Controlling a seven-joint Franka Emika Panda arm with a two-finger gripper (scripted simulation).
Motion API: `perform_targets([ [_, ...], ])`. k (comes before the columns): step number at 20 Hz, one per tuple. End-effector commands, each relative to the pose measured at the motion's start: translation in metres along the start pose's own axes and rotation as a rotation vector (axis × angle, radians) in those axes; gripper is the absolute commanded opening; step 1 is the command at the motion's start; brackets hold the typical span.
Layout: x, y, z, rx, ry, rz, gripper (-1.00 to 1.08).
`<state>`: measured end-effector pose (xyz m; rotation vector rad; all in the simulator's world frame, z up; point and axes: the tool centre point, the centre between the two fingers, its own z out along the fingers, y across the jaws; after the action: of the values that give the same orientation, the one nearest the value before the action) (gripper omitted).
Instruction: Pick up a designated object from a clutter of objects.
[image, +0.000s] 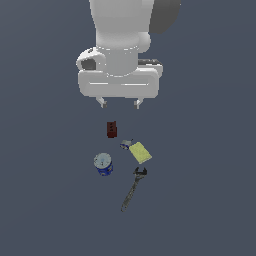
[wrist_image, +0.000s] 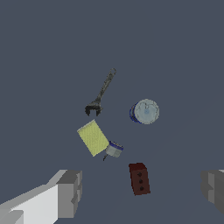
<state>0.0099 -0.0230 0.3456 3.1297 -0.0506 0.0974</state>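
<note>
- Overhead, the white gripper hangs above the clutter, its two short fingers spread wide and nothing between them.
- In the wrist view the gripper shows the same: one grey pad at one side, the other at the far edge of the frame, bare floor and the red block in the gap.
- The red block, a small dark red-brown piece with three dark dots down its face, stands on the grey floor below the fingers and apart from them; in the wrist view the block lies between the pads about midway, untouched.
- Just beside it, toward the exterior view's right, sits a tiny grey piece with a blue edge; it touches or nearly touches a corner of the yellow block, and which cannot be told.
- The yellow block lies flat, turned at an angle to the red one.
- The blue can stands upright on the exterior view's left, silver top up, well clear of the red block; the wrist view shows its round top.
- The wrench lies farthest from the gripper, open head pointing at the yellow block, handle trailing away; in the wrist view the wrench is close to the yellow block without touching.
</note>
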Motion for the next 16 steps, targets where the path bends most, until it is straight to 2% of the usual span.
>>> perform_targets([
  [1, 0.0000, 0.0000, 0.0000, 0.000, 0.000, 0.000, 1.00],
  [9, -0.0036, 0.0071, 0.0046, 0.024, -0.028, 0.045, 1.00],
  [16, -0.0041, 0.0079, 0.0069, 0.025, -0.029, 0.046, 1.00],
])
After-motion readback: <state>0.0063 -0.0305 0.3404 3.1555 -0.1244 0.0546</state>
